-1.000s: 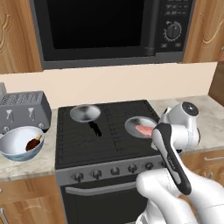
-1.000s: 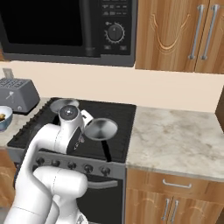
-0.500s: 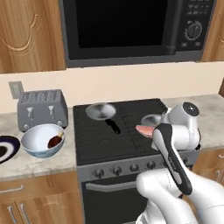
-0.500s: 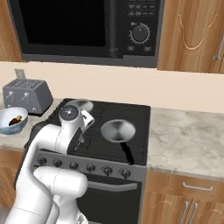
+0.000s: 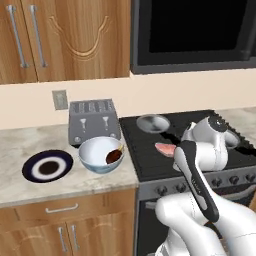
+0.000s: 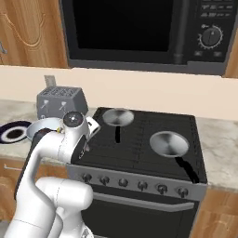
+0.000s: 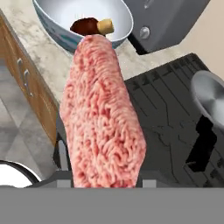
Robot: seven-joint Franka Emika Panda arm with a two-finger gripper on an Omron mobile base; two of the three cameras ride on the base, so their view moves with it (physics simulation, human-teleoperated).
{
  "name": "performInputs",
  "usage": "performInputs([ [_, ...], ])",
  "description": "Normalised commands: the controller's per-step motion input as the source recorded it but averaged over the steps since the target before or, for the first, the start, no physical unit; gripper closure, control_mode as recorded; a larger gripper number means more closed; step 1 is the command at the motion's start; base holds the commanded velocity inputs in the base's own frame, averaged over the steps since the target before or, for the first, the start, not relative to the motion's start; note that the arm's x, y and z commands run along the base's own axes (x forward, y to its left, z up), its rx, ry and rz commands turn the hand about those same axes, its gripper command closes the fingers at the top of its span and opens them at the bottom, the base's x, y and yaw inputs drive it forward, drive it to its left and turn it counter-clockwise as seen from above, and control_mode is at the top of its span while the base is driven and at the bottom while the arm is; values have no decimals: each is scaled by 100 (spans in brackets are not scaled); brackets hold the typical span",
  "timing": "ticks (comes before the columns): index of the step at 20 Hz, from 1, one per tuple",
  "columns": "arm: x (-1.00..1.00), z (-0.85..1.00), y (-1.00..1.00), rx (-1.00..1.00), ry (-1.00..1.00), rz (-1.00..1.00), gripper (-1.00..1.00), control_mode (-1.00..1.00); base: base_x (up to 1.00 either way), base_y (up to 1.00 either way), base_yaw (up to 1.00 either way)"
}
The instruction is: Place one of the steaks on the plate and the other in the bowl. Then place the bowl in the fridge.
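Observation:
My gripper is shut on the pale pink steak and holds it above the stove's left front part. In the hand view the pink steak stands tall between the fingers and hides most of them. The dark reddish-brown steak with its bone end lies inside the white bowl, on the counter left of the stove. Left of the bowl sits the navy-rimmed plate, with nothing on it. The bowl's rim and the dark steak lie beyond the pink steak. The fridge is out of view.
A grey toaster stands right behind the bowl. Two silver pans sit on the black stove. A black microwave hangs above the stove, and wooden cabinets hang over the counter.
The base has driven left, so the whole scene shifted right and the plate and upper cabinets came into view. The gripper still holds the pink steak.

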Motion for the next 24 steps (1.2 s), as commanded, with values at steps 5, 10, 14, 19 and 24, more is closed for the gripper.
performInputs([
  [5,0,0,0,0,0,0,100,100,9,77,0],
  [10,0,0,0,0,0,0,100,100,24,68,0],
  [14,0,0,0,0,0,0,100,100,43,56,0],
  [19,0,0,0,0,0,0,100,100,27,54,0],
  [24,0,0,0,0,0,0,100,100,11,58,0],
])
